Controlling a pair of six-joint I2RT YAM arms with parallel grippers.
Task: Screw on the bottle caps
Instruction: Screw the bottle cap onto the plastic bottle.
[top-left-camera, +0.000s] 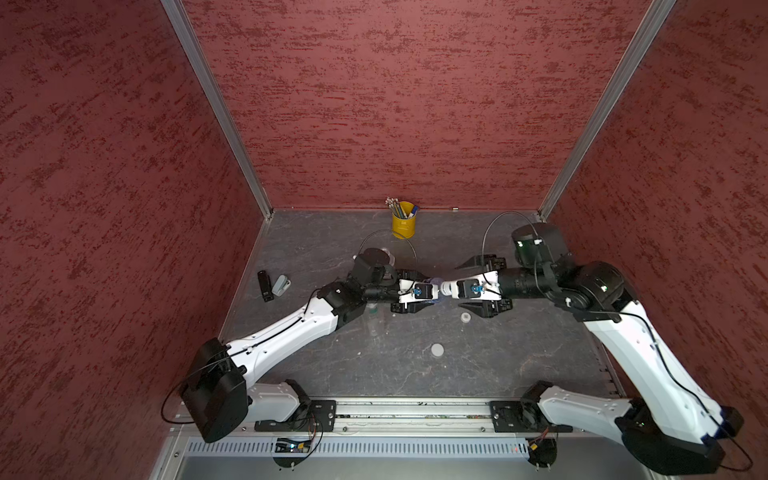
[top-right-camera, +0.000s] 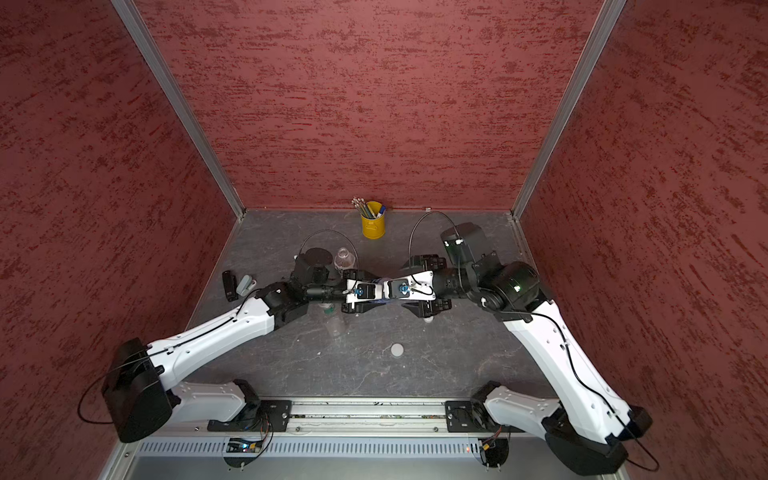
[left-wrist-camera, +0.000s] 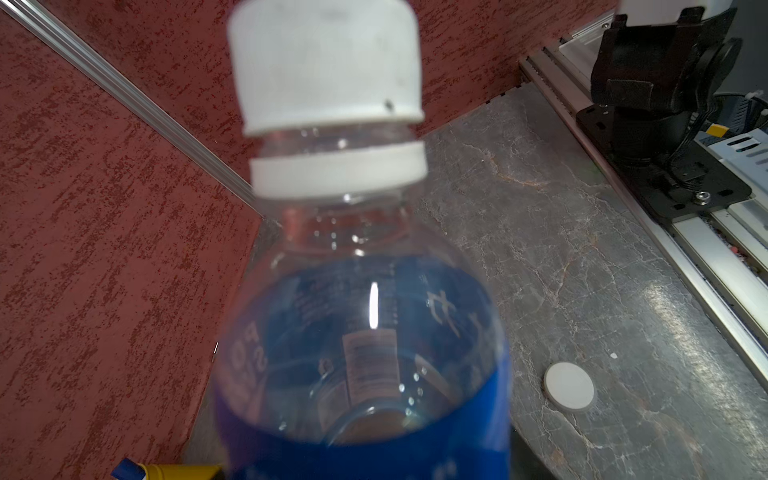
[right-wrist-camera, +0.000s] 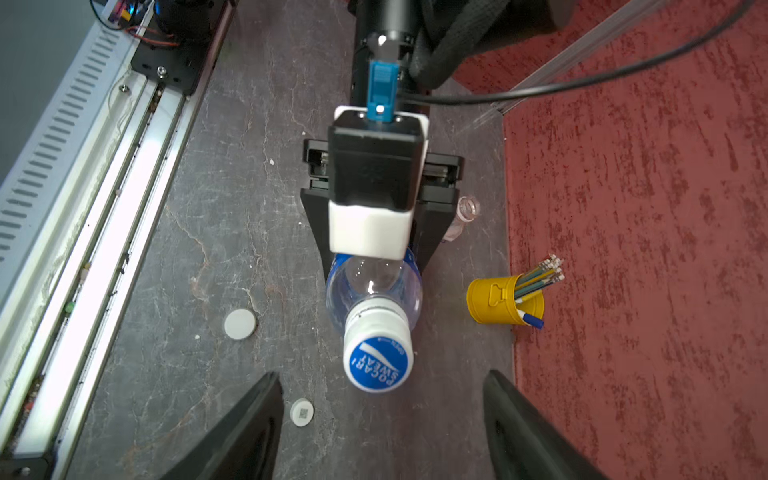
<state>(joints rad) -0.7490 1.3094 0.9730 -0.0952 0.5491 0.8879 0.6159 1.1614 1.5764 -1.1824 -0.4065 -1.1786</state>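
Closest in, the blue-labelled bottle (left-wrist-camera: 361, 353) crowds the left wrist view, its base cut off. The left gripper (right-wrist-camera: 374, 266) is clamped on its body. The blue-and-white cap (right-wrist-camera: 377, 361) sits on the neck between the right gripper's (right-wrist-camera: 382, 376) fingers, which stand wide and clear of it. Open table (right-wrist-camera: 199, 232) lies toward the front rail (right-wrist-camera: 137, 158), where the wide white cap (right-wrist-camera: 240, 324) and the small marked cap (right-wrist-camera: 302, 412) rest. An uncapped clear bottle (right-wrist-camera: 467, 208) is half hidden behind the left gripper.

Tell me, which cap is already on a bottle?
The blue-and-white cap, on the blue-labelled bottle. The wide white cap and the small white cap with a dark square lie loose on the table.
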